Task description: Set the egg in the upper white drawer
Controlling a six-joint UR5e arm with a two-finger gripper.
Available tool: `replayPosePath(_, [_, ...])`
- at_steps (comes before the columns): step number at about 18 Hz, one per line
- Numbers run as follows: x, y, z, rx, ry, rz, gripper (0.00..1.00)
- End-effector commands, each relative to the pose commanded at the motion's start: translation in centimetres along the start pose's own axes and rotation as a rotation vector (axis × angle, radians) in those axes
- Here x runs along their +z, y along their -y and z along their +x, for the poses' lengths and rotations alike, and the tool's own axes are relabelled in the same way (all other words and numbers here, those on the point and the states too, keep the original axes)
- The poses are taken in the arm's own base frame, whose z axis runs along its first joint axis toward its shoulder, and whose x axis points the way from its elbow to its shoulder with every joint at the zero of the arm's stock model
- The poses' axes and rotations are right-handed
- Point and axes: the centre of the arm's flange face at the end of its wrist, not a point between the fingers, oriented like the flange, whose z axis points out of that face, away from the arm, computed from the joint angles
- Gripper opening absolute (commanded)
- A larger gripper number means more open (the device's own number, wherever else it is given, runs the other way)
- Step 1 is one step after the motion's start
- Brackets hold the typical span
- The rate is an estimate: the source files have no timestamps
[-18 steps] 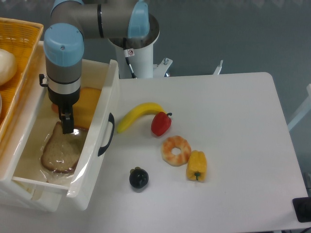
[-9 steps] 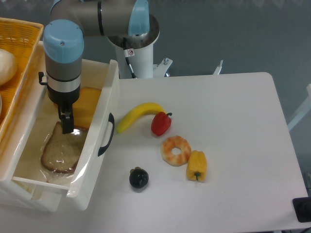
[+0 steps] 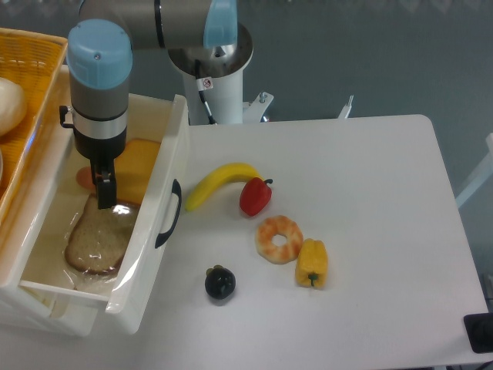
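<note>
The egg [image 3: 83, 179] shows as a small salmon-pink oval on the floor of the upper white drawer [image 3: 148, 254], which is pulled out at the table's left with its black handle [image 3: 169, 214] facing right. My gripper [image 3: 105, 202] hangs at a slight tilt inside the drawer, just right of the egg, and part of the egg is hidden behind the fingers. The fingers are seen edge-on and look open, holding nothing.
A bread slice [image 3: 94, 240] and an orange slab [image 3: 139, 167] also lie in the drawer. An orange-yellow basket [image 3: 35, 73] with a white lump [image 3: 9, 104] stands left. On the table lie a banana [image 3: 219, 183], red pepper [image 3: 255, 196], shrimp ring [image 3: 279, 238], yellow pepper [image 3: 312, 263] and dark fruit [image 3: 219, 283].
The arm has risen a little inside the drawer. The egg now shows more fully to the left of the fingers and stays on the drawer floor.
</note>
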Motion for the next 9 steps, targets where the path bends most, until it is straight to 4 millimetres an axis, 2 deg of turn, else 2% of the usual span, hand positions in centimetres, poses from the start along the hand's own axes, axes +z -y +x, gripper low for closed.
replayPosePath(7, [-1.9, 0.1, -0.4, -0.003, 0.031, 0.006, 1.00])
replayPosePath(9, [-2.5, -0.4, -0.5, -0.015, 0.043, 0.009, 1.00])
